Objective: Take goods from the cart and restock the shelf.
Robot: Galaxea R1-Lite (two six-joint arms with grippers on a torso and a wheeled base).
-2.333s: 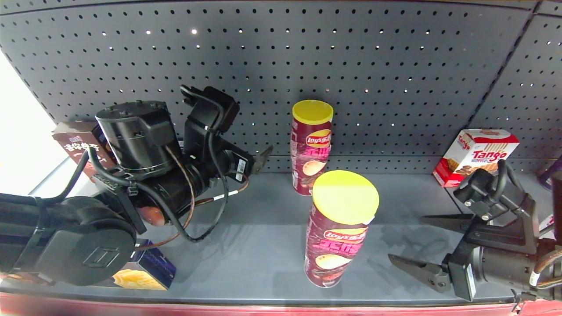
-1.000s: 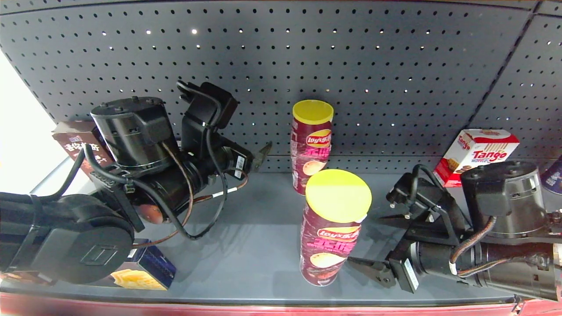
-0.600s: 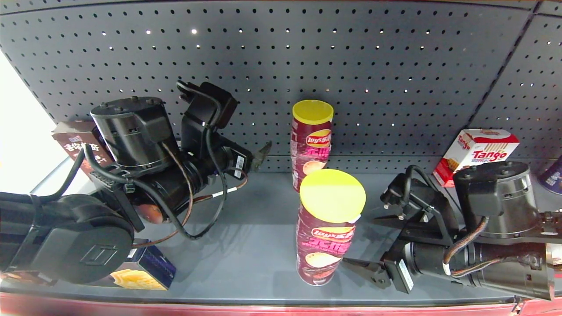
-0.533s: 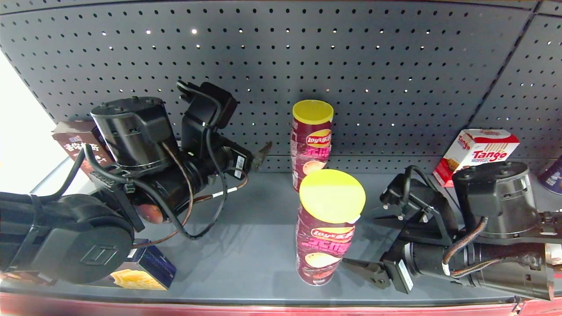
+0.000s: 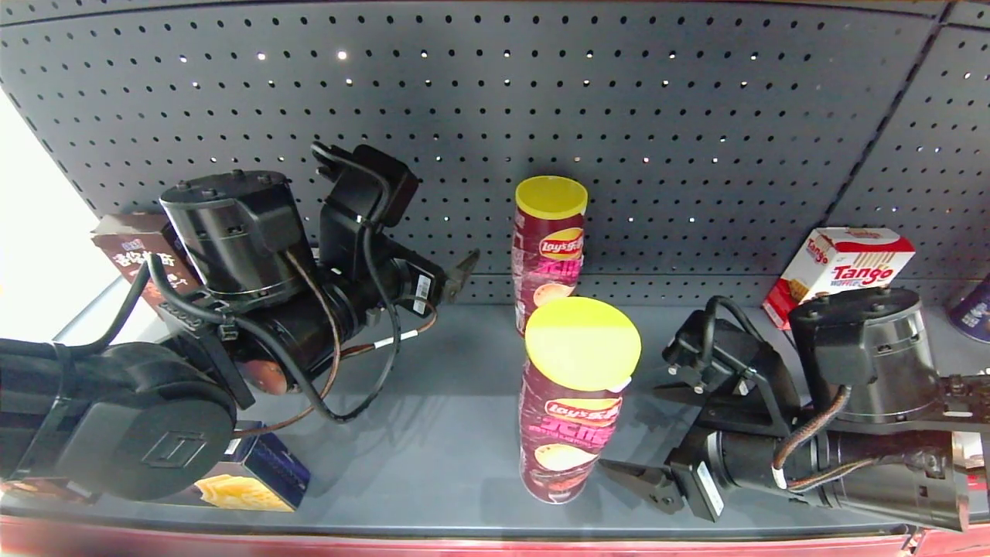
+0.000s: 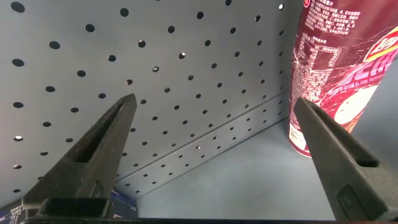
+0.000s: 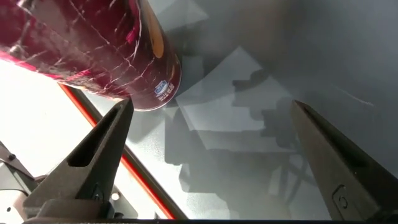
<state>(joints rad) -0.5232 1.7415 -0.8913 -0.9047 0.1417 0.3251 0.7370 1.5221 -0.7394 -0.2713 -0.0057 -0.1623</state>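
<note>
Up front on the shelf (image 5: 448, 433), a chip can (image 5: 576, 402) is stood upright, the right claw (image 5: 634, 429) spread apart just beside its base, nothing gripped. Further back a second can (image 5: 549, 255) is shelved, left claw (image 6: 214, 102) also apart and empty, so two look done.

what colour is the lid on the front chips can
Yellow lid on the front chips can; clearest in the head view.

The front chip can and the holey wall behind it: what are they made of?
Front chip can: probably cardboard tube under a glossy printed wrap, which shows glints and wrinkles; its yellow lid looks like matte plastic. Back wall: likely painted sheet metal, with rows of punched holes.
</note>
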